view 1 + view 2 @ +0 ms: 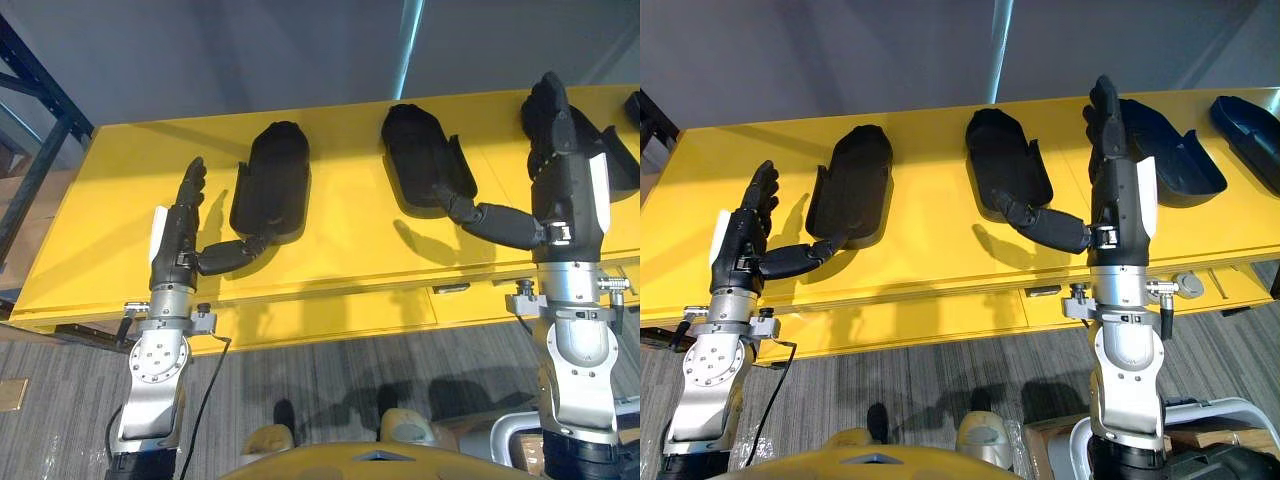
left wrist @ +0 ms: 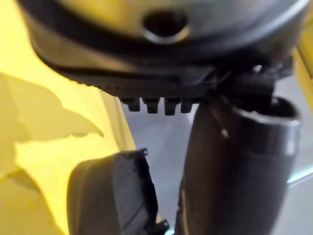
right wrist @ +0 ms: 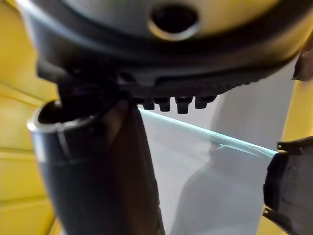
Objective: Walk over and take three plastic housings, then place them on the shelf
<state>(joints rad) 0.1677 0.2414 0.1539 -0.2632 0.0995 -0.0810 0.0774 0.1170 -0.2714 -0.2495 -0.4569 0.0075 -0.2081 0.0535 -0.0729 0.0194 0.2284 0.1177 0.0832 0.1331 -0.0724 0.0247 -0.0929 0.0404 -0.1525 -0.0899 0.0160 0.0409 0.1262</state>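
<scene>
Several black plastic housings lie in a row on a yellow shelf surface (image 1: 340,250). My left hand (image 1: 180,225) hovers open beside the leftmost housing (image 1: 272,175), fingers straight, its thumb stretched to that housing's near end. The left wrist view has the same housing (image 2: 112,196) close by the thumb. My right hand (image 1: 1115,170) is open too, with straight fingers over the left edge of the third housing (image 1: 1180,165). Its thumb points at the near end of the middle housing (image 1: 1005,160). Neither hand holds anything.
A fourth housing (image 1: 1250,125) lies at the far right. A grey wall stands behind the shelf. A dark blue rack post (image 1: 30,70) rises at the left. Grey carpet lies below the shelf's front edge, which carries a small metal latch (image 1: 452,288).
</scene>
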